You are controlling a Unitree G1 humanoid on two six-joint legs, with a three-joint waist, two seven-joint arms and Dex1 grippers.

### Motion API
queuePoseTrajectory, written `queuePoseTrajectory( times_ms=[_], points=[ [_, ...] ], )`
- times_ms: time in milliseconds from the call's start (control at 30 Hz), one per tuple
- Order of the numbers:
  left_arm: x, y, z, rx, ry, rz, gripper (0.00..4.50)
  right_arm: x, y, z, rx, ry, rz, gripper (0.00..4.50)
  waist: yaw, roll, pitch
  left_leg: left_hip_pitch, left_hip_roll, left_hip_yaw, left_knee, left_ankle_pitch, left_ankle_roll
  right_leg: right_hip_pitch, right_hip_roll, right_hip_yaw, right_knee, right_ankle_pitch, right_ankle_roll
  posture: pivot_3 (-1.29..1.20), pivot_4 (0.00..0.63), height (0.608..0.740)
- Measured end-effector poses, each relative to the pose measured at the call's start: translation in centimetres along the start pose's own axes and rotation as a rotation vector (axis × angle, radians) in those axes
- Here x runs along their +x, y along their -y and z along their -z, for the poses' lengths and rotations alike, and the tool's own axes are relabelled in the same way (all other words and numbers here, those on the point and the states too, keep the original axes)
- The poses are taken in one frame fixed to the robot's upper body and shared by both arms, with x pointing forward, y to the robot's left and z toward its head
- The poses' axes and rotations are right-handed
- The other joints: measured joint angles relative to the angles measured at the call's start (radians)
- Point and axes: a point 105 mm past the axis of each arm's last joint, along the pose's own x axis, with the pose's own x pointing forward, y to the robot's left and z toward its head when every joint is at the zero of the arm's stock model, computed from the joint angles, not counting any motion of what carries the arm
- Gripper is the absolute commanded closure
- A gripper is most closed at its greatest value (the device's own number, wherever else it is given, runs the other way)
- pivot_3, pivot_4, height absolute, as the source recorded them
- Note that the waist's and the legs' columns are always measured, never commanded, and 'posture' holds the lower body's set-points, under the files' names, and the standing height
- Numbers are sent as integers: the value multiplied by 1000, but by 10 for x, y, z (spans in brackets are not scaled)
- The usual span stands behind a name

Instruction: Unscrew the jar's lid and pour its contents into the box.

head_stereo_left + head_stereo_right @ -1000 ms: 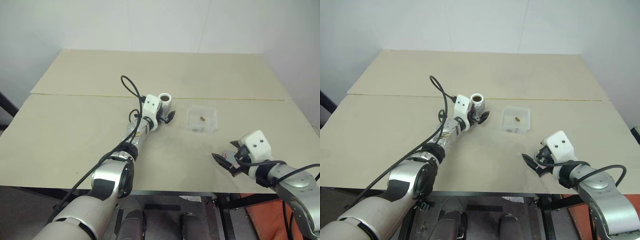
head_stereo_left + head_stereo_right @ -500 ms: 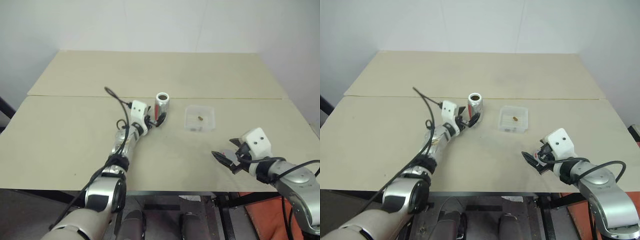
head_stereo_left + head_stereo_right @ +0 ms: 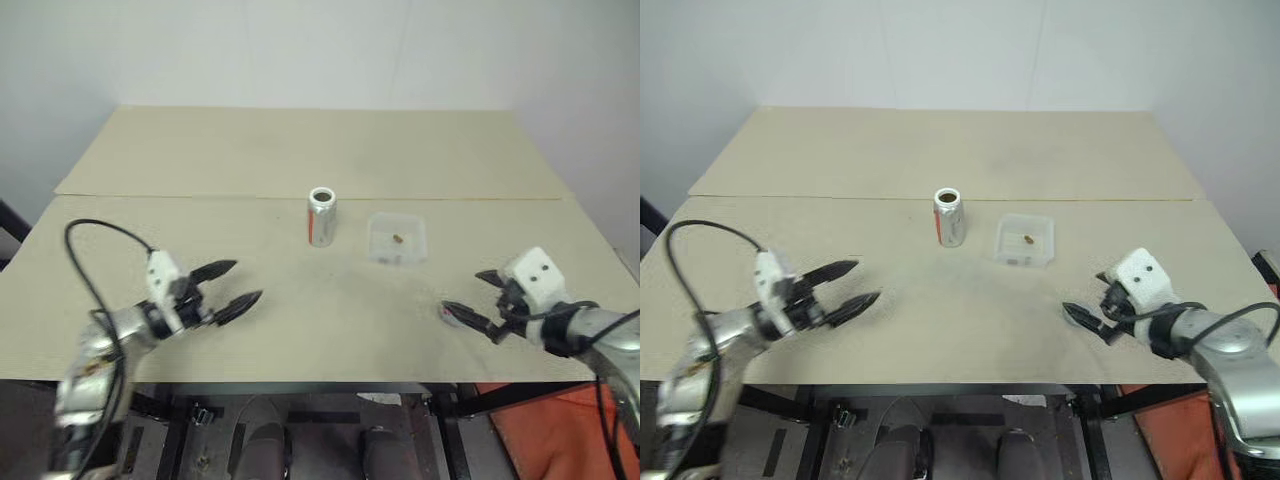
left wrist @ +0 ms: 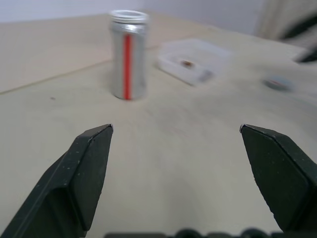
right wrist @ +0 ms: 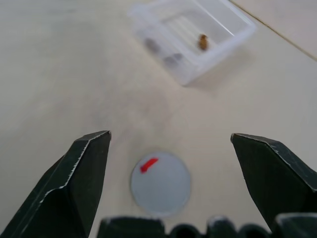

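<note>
The jar point(image 3: 321, 215) stands upright and open-topped at the table's middle, its red strip point(image 4: 128, 64) facing my left gripper. To its right sits the clear box point(image 3: 397, 240) with the brown contents point(image 5: 202, 41) lying inside it. The grey lid point(image 5: 161, 184), marked with a red dash, lies flat on the table just below my right gripper point(image 3: 460, 290), which is open and holds nothing. My left gripper point(image 3: 243, 281) hovers open and holds nothing near the front left, well away from the jar.
The beige table point(image 3: 300, 150) has a seam running across behind the jar. A black cable point(image 3: 85, 235) loops over my left arm. The table's front edge runs close under both grippers.
My left gripper has drawn back from beside the jar to the front left, still open. The jar stays standing. My right gripper has shifted a little to the right.
</note>
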Motion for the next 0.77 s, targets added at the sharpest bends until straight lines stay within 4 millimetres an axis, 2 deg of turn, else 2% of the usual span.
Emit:
queuePoseTrajectory(
  times_ms=[167,400,633,767],
  points=[
    [-22,15,-13,-2,-18,62,28,-14,1,-2,-59,11,-140,0,-3,0,0,12,3,4,0,0,0,10,0,1,0,-1,-2,0,150,740],
    [-26,31,-16,-11,-28,73,28,-11,0,-14,-131,57,-226,0,-7,0,0,15,10,8,-3,0,0,12,4,3,-1,-2,-4,0,150,740],
    [-31,21,-31,22,20,-30,28,-11,-2,-12,-159,56,-261,0,-3,0,0,13,10,10,-5,0,-1,8,4,5,-1,-2,-4,0,150,740],
    [-33,21,-29,20,-1,-39,28,-4,0,-9,-174,54,-263,0,-6,0,0,13,9,13,-6,0,-1,6,4,7,-1,-2,-5,0,150,740]
  ],
)
